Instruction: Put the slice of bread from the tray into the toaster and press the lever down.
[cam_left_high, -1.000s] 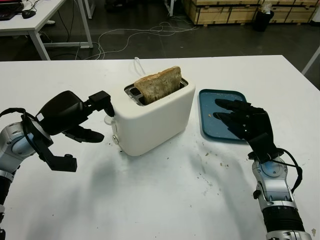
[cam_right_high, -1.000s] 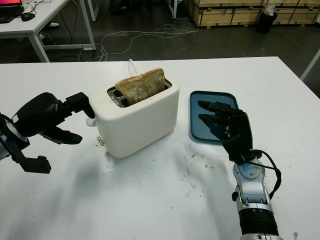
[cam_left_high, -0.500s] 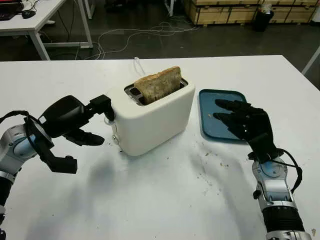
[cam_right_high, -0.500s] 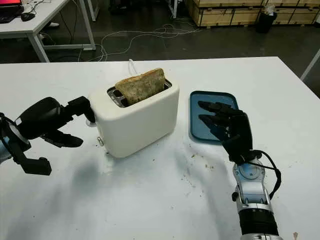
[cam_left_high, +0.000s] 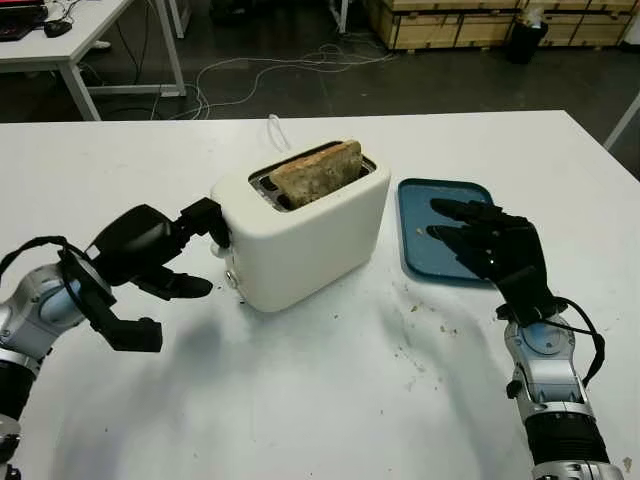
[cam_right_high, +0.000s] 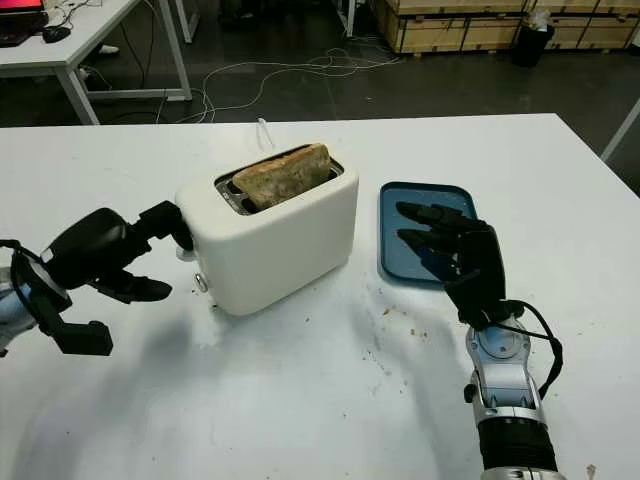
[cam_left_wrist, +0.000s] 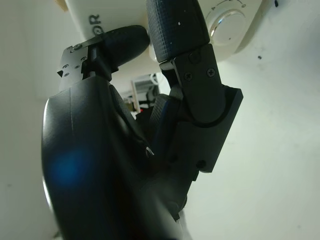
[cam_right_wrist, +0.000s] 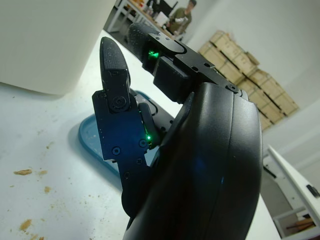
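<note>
A white toaster (cam_left_high: 310, 240) stands mid-table with a browned slice of bread (cam_left_high: 318, 172) sitting part-way down in its slot, a good part of it still showing. My left hand (cam_left_high: 205, 252) is at the toaster's left end, upper fingers (cam_left_wrist: 175, 25) pressed against that end where the lever is, covering it. Its thumb points at the base near the round dial (cam_left_wrist: 226, 22). It holds nothing. My right hand (cam_left_high: 450, 222) is open over the near part of the blue tray (cam_left_high: 425, 195), which has no bread on it.
Crumbs are scattered on the white table (cam_left_high: 330, 400) between the toaster and my right arm. A white cord (cam_left_high: 272, 128) runs from behind the toaster. Beyond the far edge are a floor with cables, a desk (cam_left_high: 70, 45) and wooden crates (cam_left_high: 460, 25).
The bread has sunk lower into the slot. My left hand has dropped down along the toaster's left end. The right hand has not moved.
</note>
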